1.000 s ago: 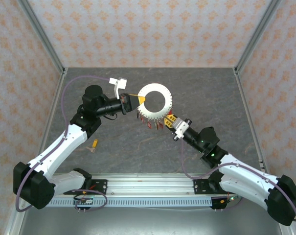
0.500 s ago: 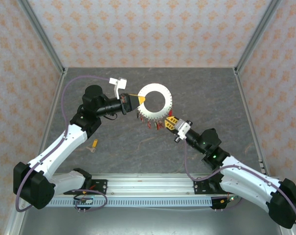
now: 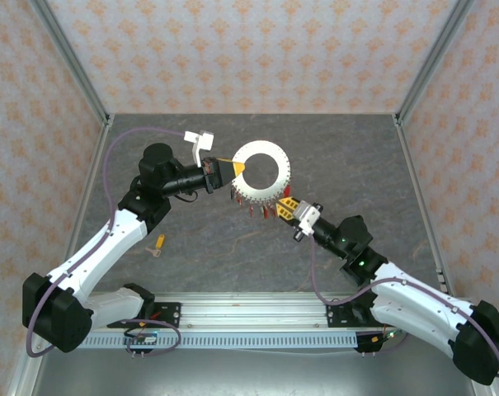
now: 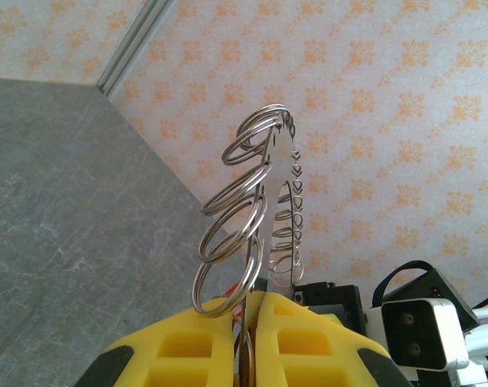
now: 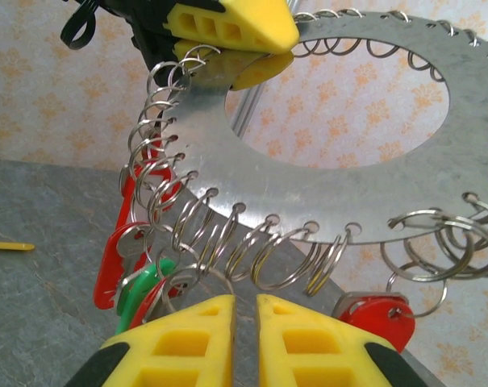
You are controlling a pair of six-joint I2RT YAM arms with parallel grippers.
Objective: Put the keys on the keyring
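The keyring (image 3: 261, 170) hangs above the table, and my left gripper (image 3: 232, 171) is shut on its left rim. In the left wrist view the keyring (image 4: 282, 161) stands edge-on out of the shut left gripper (image 4: 256, 297). The keyring (image 5: 332, 181) is lined with small split rings. Red and green keys (image 5: 124, 260) dangle from its lower left, and another red key (image 5: 377, 314) hangs at the lower right. My right gripper (image 5: 245, 300) sits just under the lower rim, nearly closed, with nothing between its fingers yet. The right gripper (image 3: 286, 203) is at the ring's lower right.
A loose yellow-headed key (image 3: 158, 242) lies on the grey table (image 3: 233, 256) left of centre, beside my left arm. Patterned walls close in the back and both sides. The arms' base rail (image 3: 257, 313) runs along the near edge.
My right gripper has shifted slightly near the ring's lower rim. The left gripper and the ring have stayed put.
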